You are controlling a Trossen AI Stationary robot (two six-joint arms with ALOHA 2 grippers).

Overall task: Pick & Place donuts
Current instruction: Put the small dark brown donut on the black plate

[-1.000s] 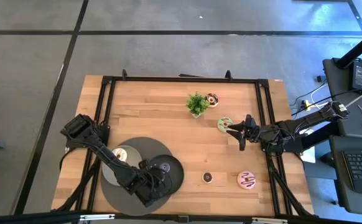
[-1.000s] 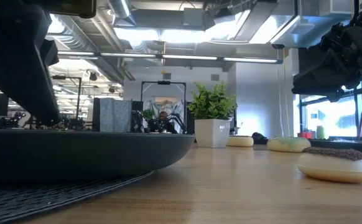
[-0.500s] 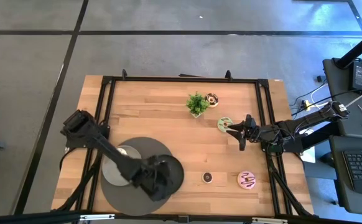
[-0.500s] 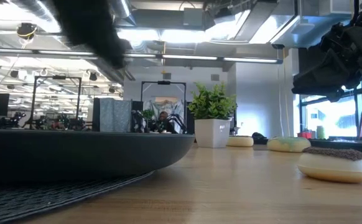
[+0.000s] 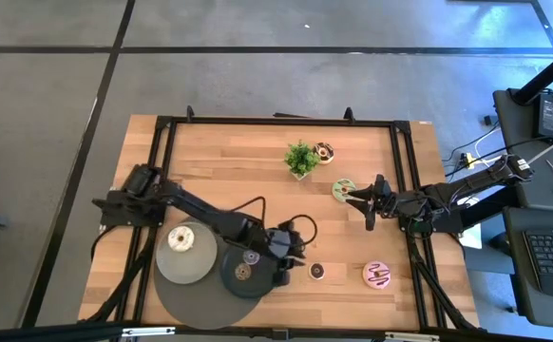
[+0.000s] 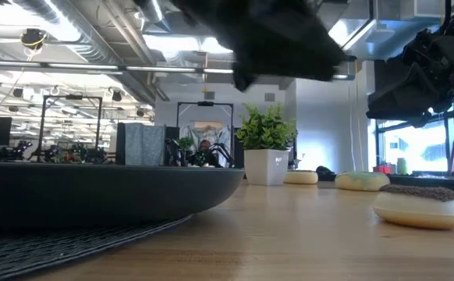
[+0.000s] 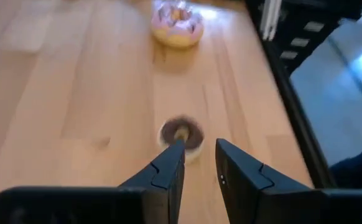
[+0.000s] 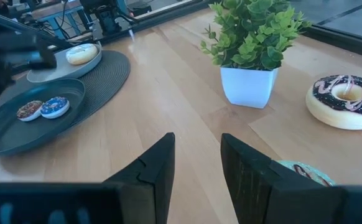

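My left gripper [image 5: 294,258] is open with a narrow gap and reaches out past the dark plate [image 5: 227,283]. In the left wrist view [image 7: 198,146] a tiny brown donut [image 7: 181,133] lies flat on the wood just ahead of its fingertips, and the pink striped donut [image 7: 178,28] lies farther off. Two tiny donuts [image 5: 251,256] [image 5: 243,273] lie on the dark plate. A cream donut [image 5: 181,237] sits on the light grey plate [image 5: 167,266]. My right gripper [image 5: 360,201] is open and waits beside the green donut [image 5: 343,188]. The chocolate donut [image 5: 324,152] lies near the plant.
A small potted plant [image 5: 301,159] stands at the table's far middle. Both plates rest on a round dark mat [image 5: 177,309] at the near left. Black frame rails [image 5: 402,171] run along the table's edges. Bare wood lies between the plates and the right-hand donuts.
My left arm has swung from above the dark plate toward the table's right, and its gripper now hangs by the tiny brown donut. The plates are uncovered: two tiny donuts show on the dark plate. My right arm has kept still.
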